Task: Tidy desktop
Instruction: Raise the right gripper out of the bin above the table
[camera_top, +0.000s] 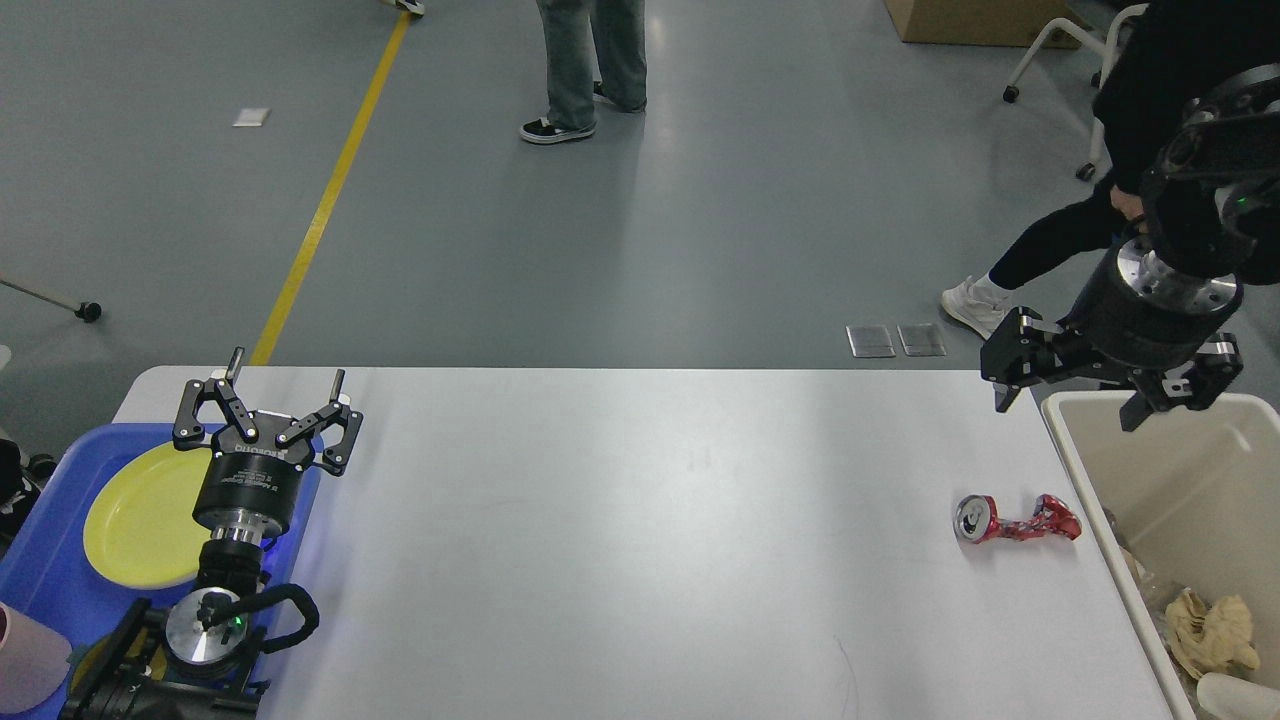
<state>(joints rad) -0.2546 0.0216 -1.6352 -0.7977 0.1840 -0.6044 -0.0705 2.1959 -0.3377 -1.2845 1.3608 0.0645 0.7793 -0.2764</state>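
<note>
Gaping wide, right pincer (1068, 410) empty; left pincer (285, 388) likewise.

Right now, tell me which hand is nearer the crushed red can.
Right. The right hand hovers open above the crushed red can, near the beige bin. The left hand is far across the desktop, over the blue tray.

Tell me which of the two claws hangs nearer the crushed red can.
The right claw, open above the beige bin's far left corner, just beyond the crushed red can. The left claw sits far off by the blue tray.
</note>
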